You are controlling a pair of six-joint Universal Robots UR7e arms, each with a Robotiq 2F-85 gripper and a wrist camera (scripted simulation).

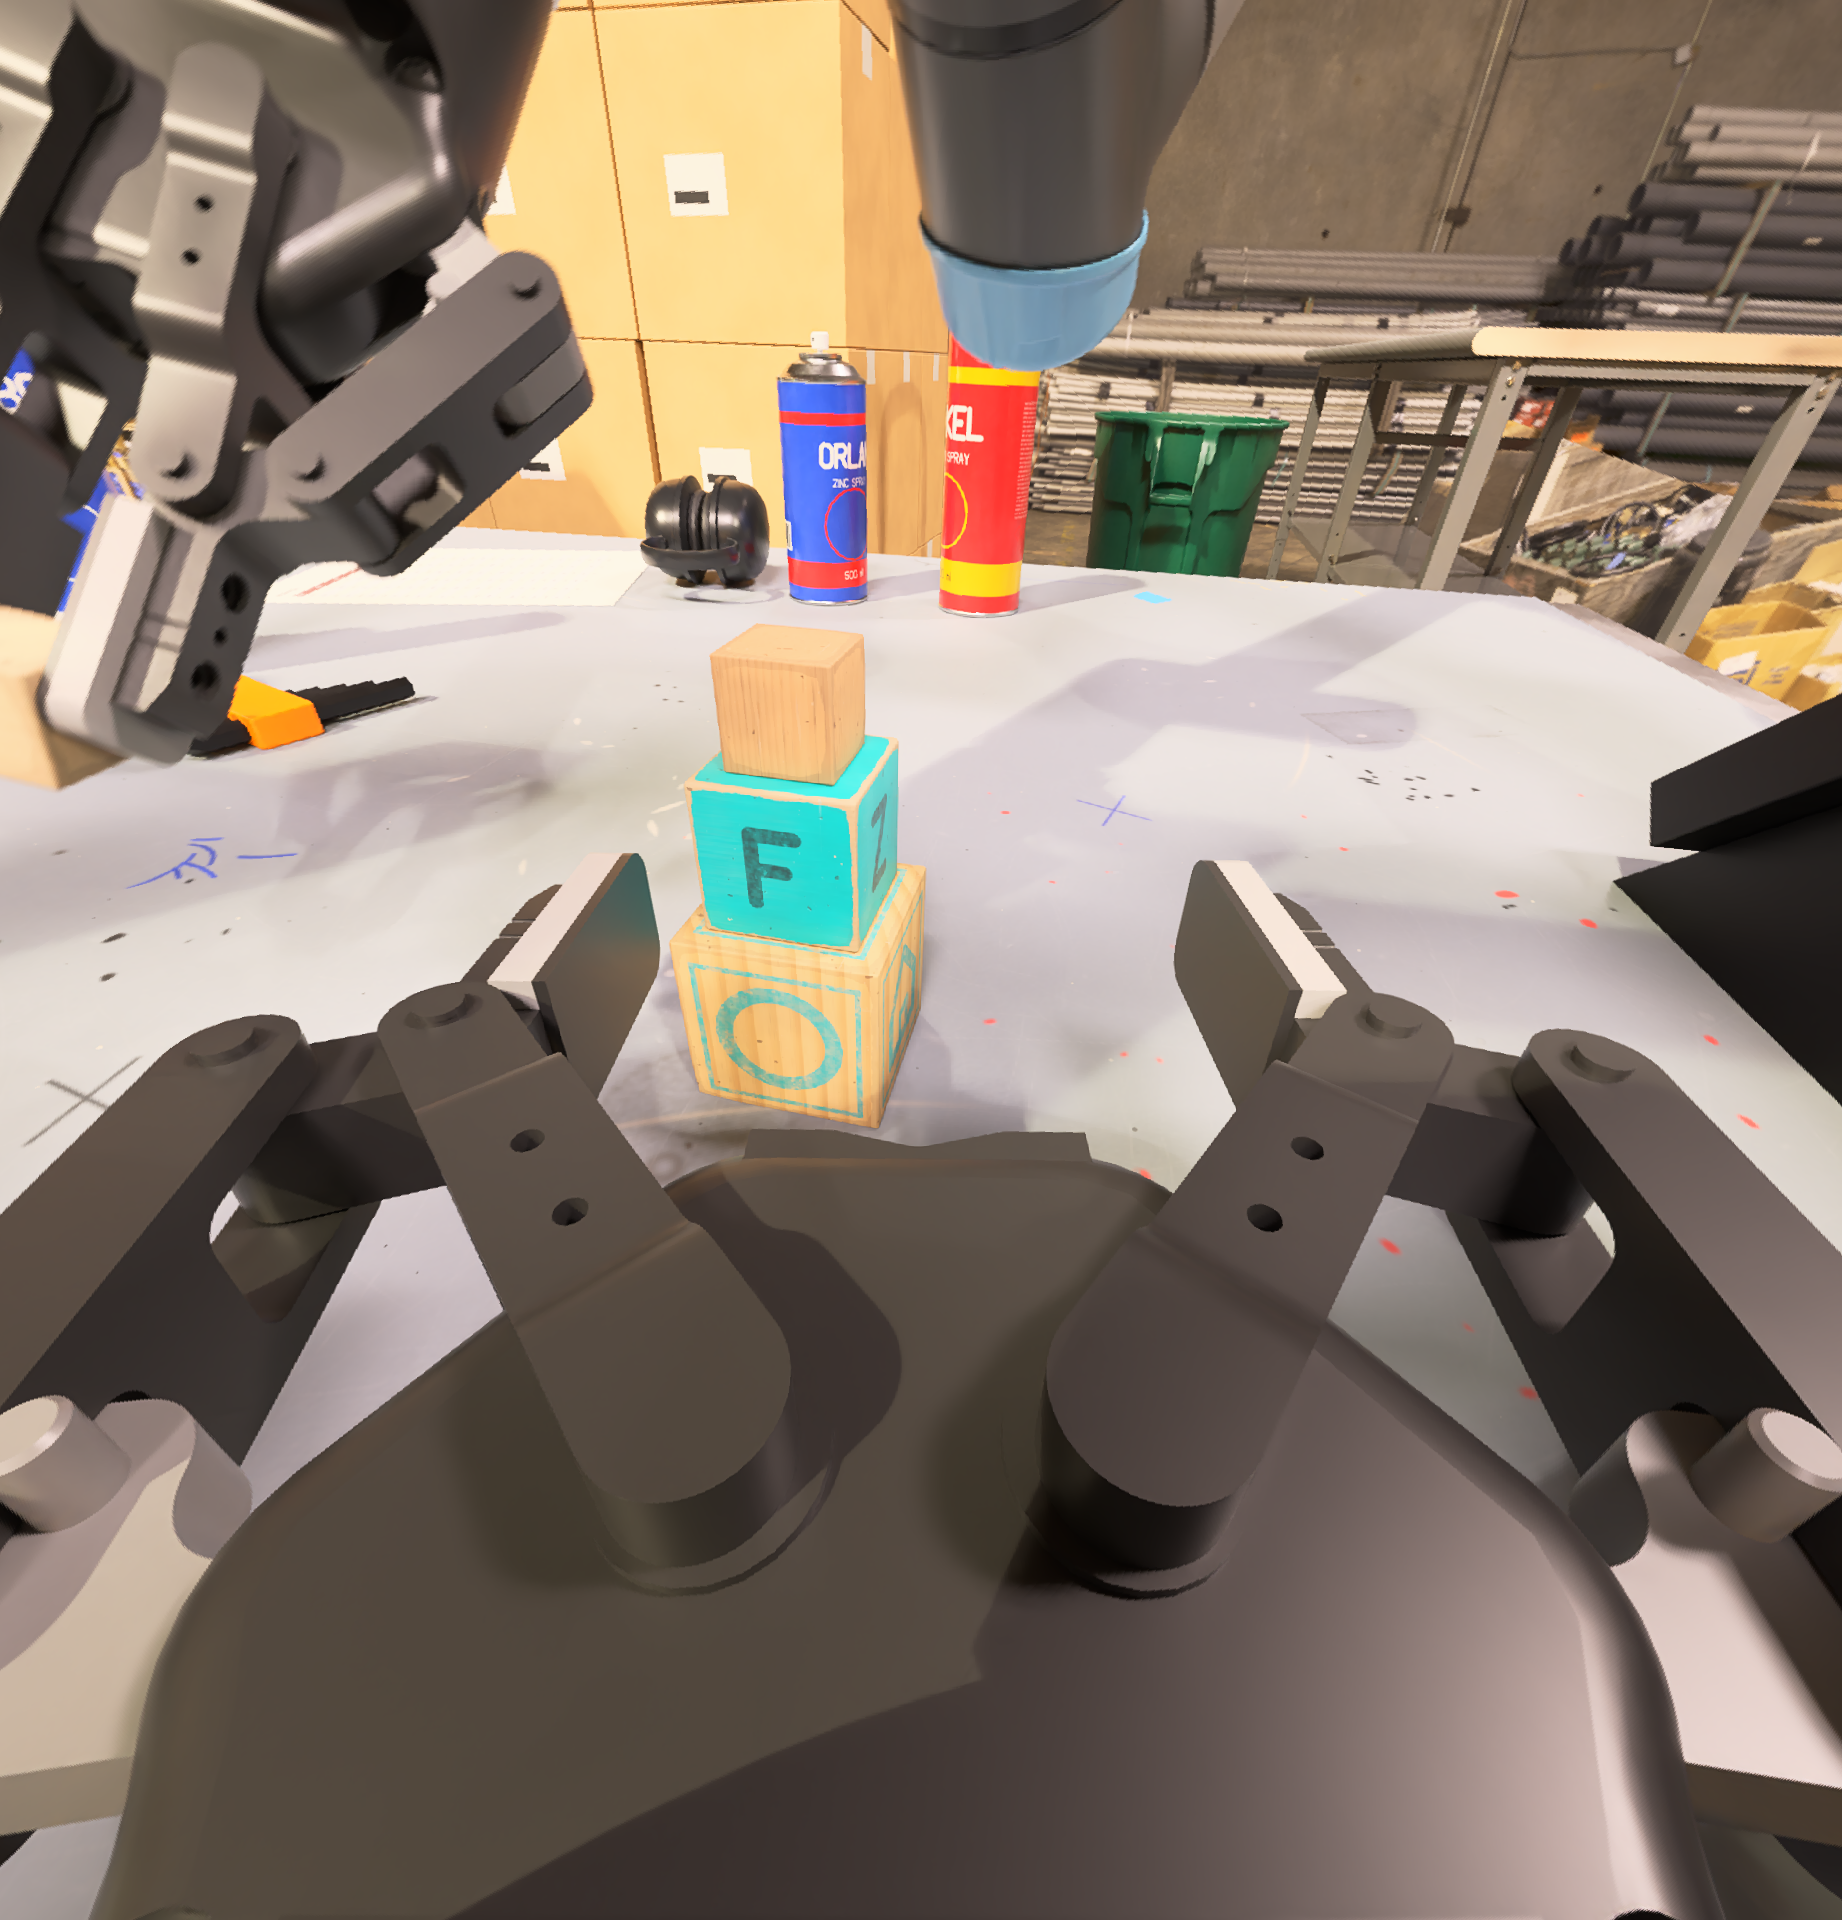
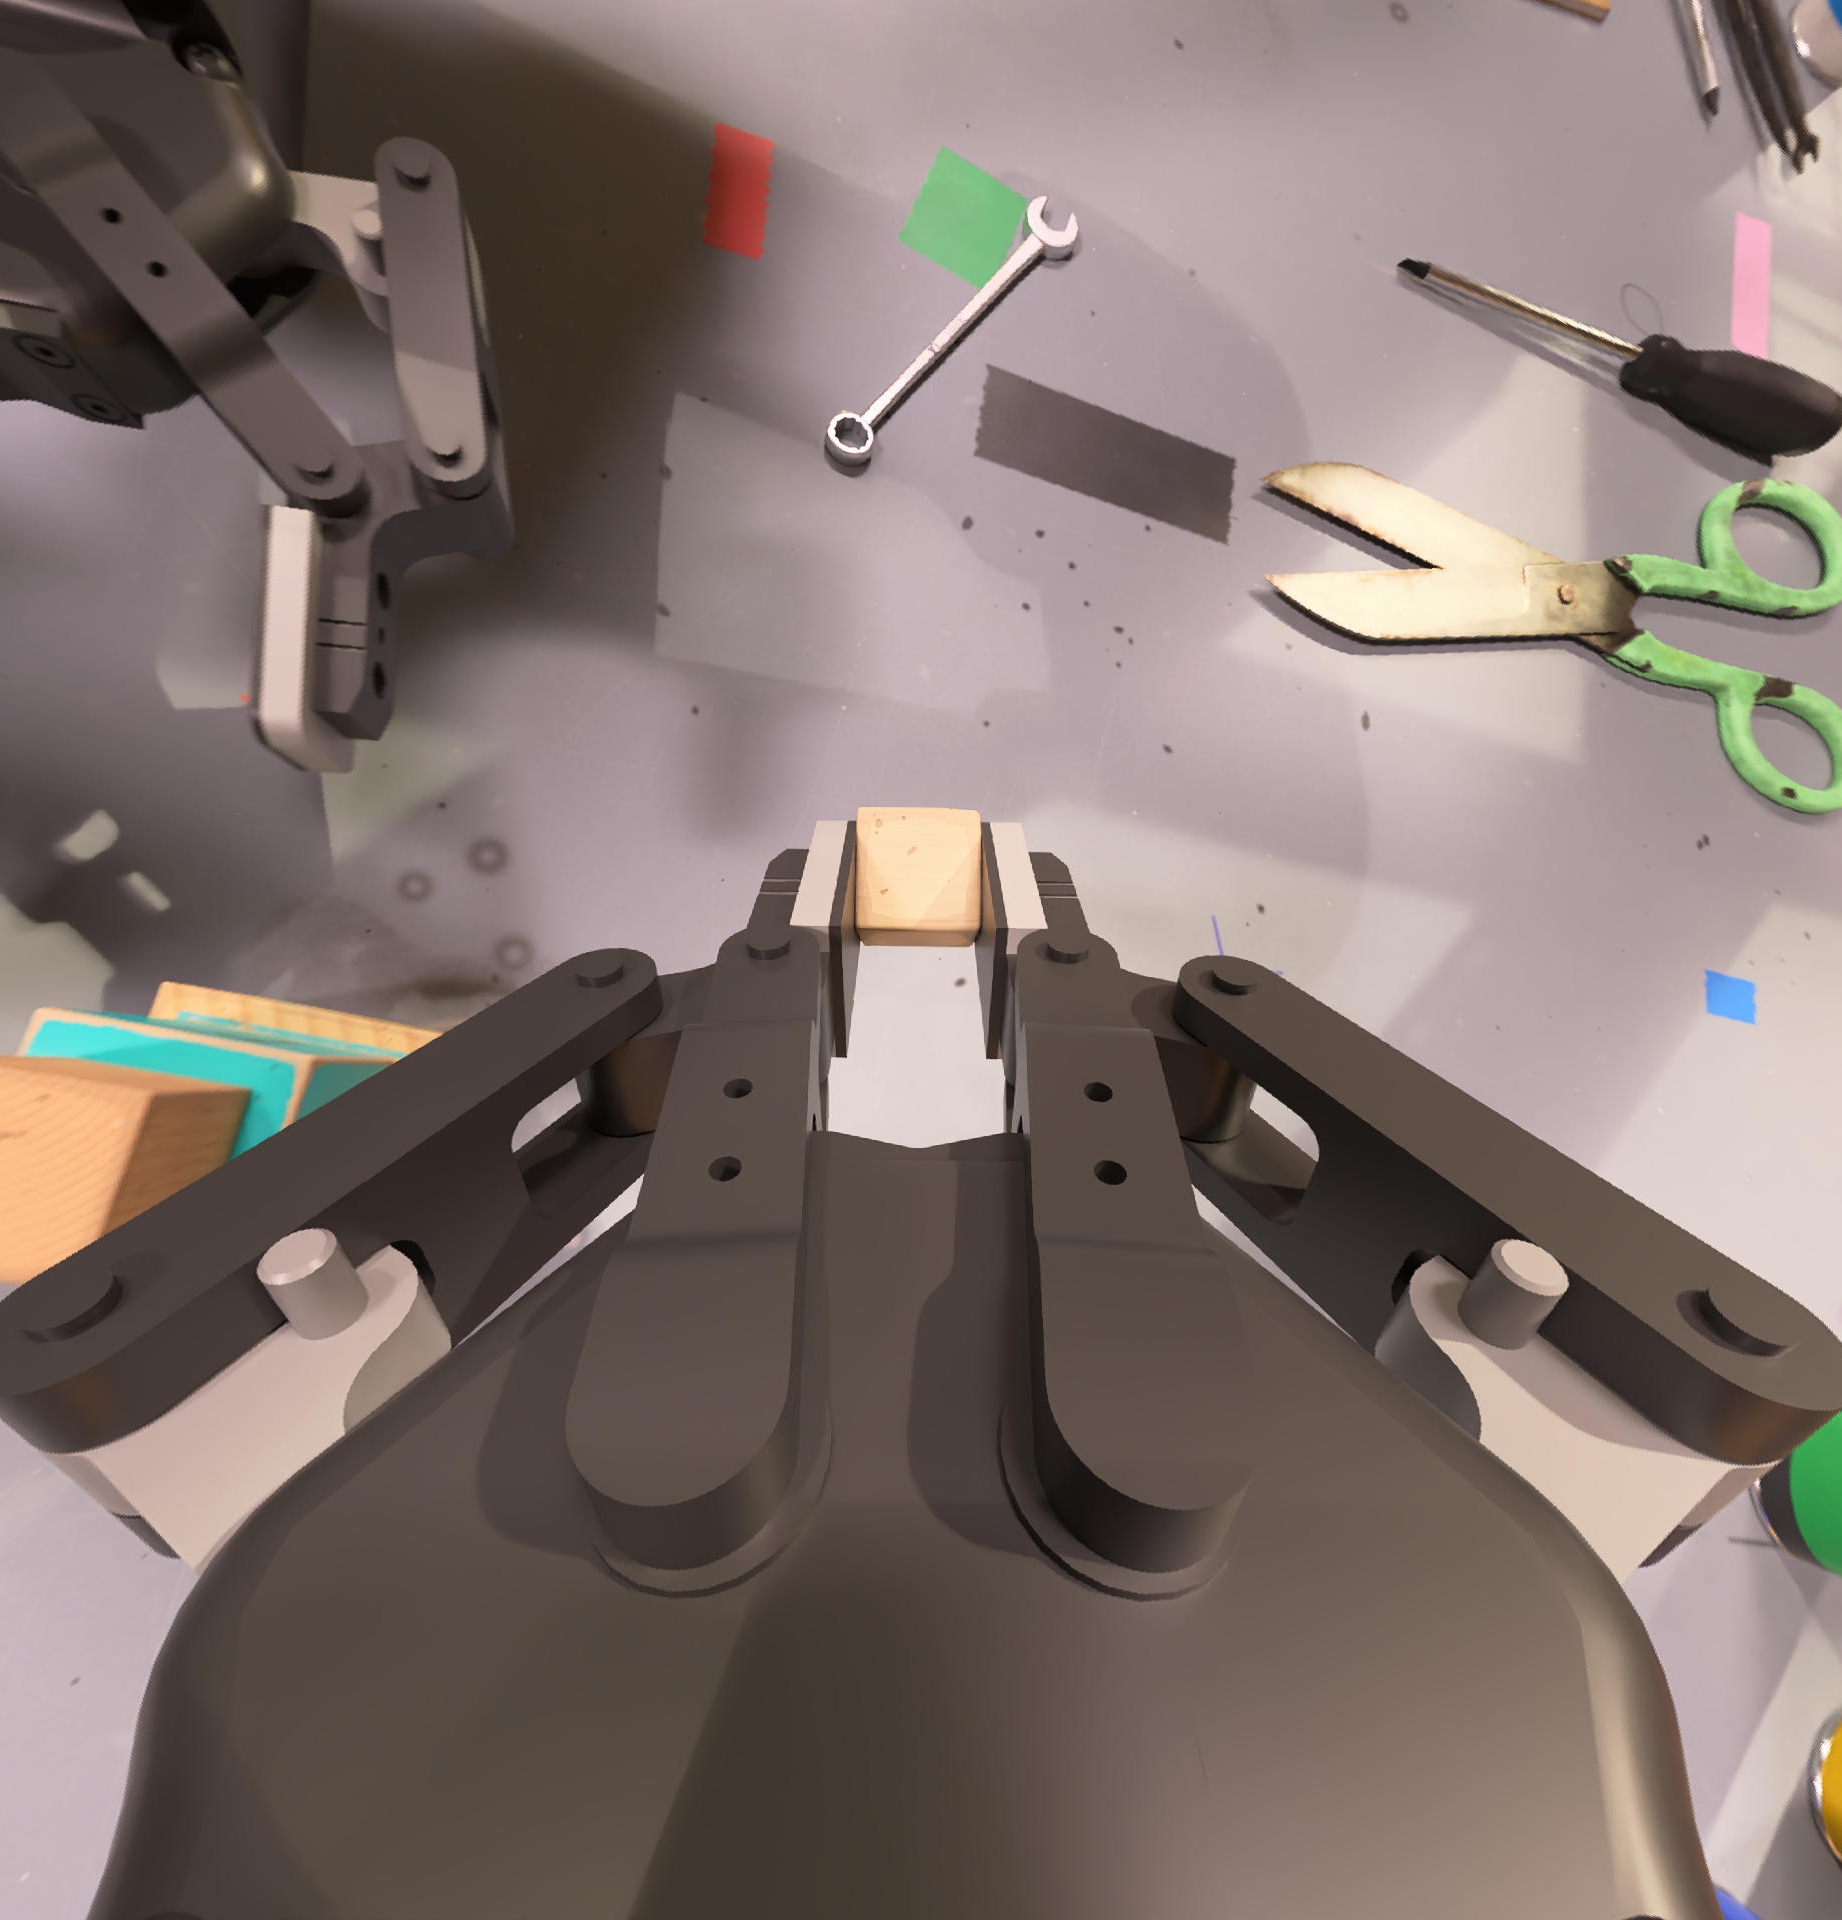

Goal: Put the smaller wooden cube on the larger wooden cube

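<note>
A stack of three blocks stands mid-table: a wooden block with a teal ring (image 1: 792, 1039) at the bottom, a teal lettered block (image 1: 782, 847) on it, and a plain larger wooden cube (image 1: 787, 707) on top. My left gripper (image 1: 932, 920) is open and empty, its fingers apart just in front of the stack's lower blocks. My right gripper (image 2: 917, 883) is shut on the smaller pale wooden cube (image 2: 917, 878), held above the table to the right of the stack (image 2: 96, 1143). In the left wrist view, that cube (image 1: 3, 696) and one right finger (image 1: 138, 644) show at the upper left.
A blue spray can (image 1: 823, 488), a red spray can (image 1: 984, 488) and black ear muffs (image 1: 707, 530) stand behind the stack. A set of black hex keys in an orange holder lies to the left and a black box (image 1: 1779, 831) stands to the right. A wrench (image 2: 948, 332), scissors (image 2: 1582, 603) and a screwdriver (image 2: 1665, 353) lie beyond the right gripper.
</note>
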